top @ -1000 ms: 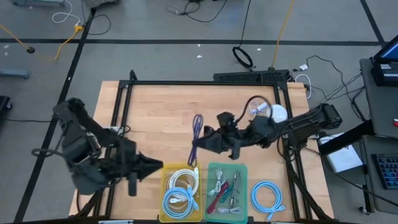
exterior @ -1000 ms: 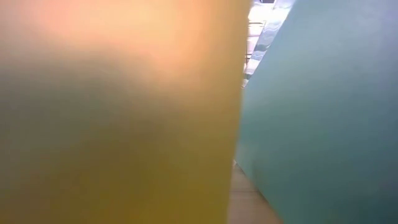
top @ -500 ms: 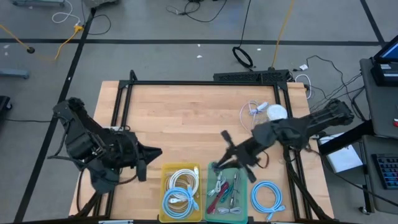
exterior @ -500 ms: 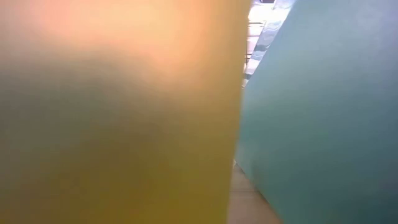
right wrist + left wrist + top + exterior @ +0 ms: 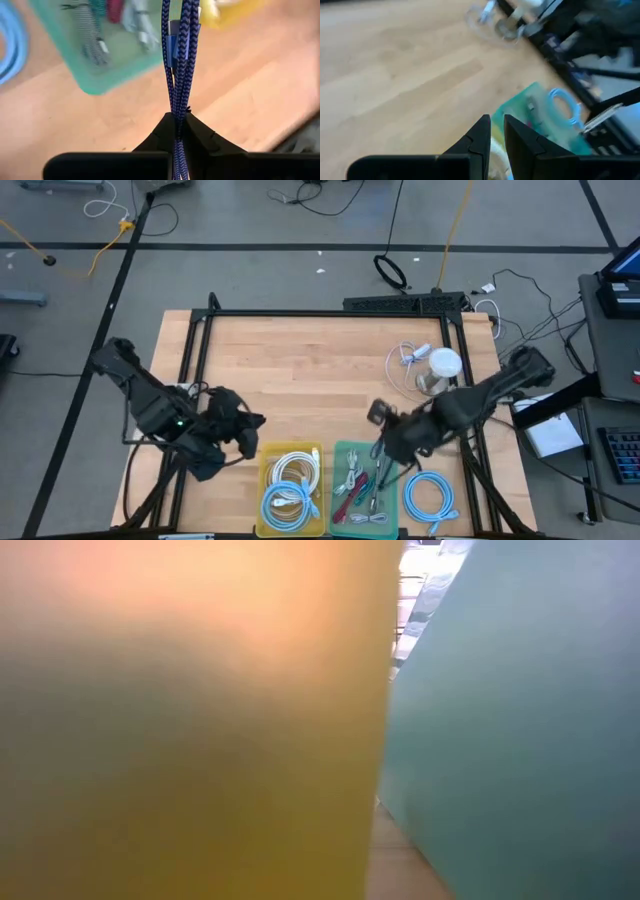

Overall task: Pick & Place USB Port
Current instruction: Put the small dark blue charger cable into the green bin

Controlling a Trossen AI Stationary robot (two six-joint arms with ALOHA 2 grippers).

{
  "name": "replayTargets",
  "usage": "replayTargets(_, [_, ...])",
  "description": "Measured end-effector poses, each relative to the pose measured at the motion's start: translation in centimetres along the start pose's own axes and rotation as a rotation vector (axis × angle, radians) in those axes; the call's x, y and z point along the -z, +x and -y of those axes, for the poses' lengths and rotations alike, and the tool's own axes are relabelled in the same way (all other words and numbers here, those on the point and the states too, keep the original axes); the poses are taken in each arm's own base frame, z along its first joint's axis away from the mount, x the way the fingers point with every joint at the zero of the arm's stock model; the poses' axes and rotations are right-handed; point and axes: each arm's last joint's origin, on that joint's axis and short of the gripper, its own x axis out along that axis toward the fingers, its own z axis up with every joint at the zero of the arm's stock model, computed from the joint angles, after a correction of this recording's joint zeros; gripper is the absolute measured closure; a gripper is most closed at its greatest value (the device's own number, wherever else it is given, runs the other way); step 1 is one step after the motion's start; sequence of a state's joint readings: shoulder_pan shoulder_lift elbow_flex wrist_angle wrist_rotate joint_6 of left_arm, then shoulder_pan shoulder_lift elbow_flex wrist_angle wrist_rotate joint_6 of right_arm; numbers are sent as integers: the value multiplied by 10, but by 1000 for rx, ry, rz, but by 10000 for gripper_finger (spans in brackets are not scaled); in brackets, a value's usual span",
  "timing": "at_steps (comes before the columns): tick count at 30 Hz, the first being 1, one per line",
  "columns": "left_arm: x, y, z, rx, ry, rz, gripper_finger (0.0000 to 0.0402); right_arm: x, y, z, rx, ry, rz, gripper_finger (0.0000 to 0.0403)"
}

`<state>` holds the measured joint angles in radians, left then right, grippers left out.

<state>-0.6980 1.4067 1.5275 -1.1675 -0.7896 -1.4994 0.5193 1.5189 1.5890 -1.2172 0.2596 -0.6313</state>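
Note:
My right gripper (image 5: 381,442) is shut on a blue-purple braided USB cable (image 5: 179,60), folded into several strands, with a plug (image 5: 172,50) showing among them. It hangs over the right part of the green tray (image 5: 345,452), which holds several other cables. Left of that tray stands the yellow tray (image 5: 268,480) with white and light-blue coils. My left gripper (image 5: 256,423) hovers just left of the yellow tray. In the left wrist view its fingers (image 5: 497,132) stand almost together with nothing between them. My right gripper pinches the bundled strands of the braided cable (image 5: 178,116) between its two fingers. The fingers slant down from the table's right side. The strands run on past the fingertips and hang over the green tray (image 5: 100,70), lifted clear of the table.
A light-blue cable coil (image 5: 432,498) lies on the table right of the green tray. A white cable and a round white-topped object (image 5: 440,366) sit at the far right. A black frame (image 5: 330,312) borders the wooden table. The two tray walls fill the low view.
My right gripper has carried the braided cable from the table's middle toward the near right, down over the green tray, and its wrist has rolled and tipped downward. My left gripper has moved a little toward the back of the table, come lower and tipped down.

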Motion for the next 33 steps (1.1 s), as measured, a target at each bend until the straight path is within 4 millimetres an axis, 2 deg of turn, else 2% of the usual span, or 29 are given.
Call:
replayTargets(7, [19, 29, -14, -84, -45, -100, 346, -41, 28, -24, -83, -218, 41, 395])
replayTargets(14, [33, 43, -19, -76, -65, -125, 346, -64, 61, -36, -175, -306, 63, 395])
replayTargets(22, [39, 49, -21, -68, -72, -121, 346, -74, 115, -45, -201, -326, 61, 395])
replayTargets(28, [39, 49, -21, -64, -76, -116, 346, -69, 130, -54, -221, -326, 38, 395])
replayTargets(33, [39, 49, -20, -59, -79, -116, 346, -66, 134, -58, -241, -294, 23, 395])
